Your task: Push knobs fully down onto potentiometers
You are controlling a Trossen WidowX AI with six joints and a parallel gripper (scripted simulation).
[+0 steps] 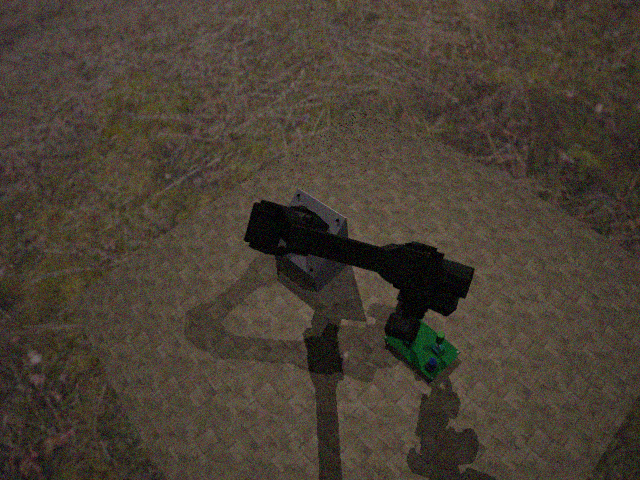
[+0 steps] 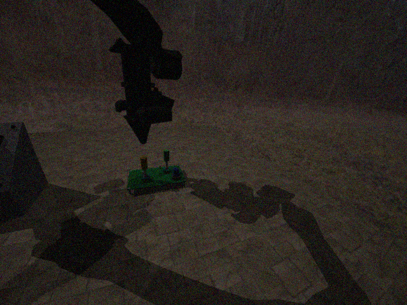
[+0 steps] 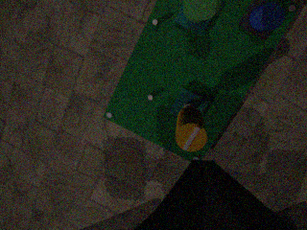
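The green circuit board (image 1: pixel 423 338) (image 2: pixel 154 180) (image 3: pixel 131 103) stands on short legs. The orange knob (image 2: pixel 143 162) (image 3: pixel 192 136) stands high on its shaft, with a gap above its potentiometer; the arm hides it in the top view. The green knob (image 1: pixel 440 336) (image 2: pixel 166 155) (image 3: pixel 200 9) also stands high, with bare shaft below it in the exterior view. My gripper (image 2: pixel 143 142) (image 3: pixel 201 171) is shut and empty. It points down above the orange knob, with a clear gap between tip and knob in the exterior view.
A low blue knob (image 1: pixel 432 364) (image 2: pixel 176 171) (image 3: pixel 266 17) sits close to the board near the green knob. The grey arm base (image 1: pixel 330 266) (image 2: pixel 20 170) stands on the table beyond the board. Small pale pins stand on the board. The arm casts long shadows over the table.
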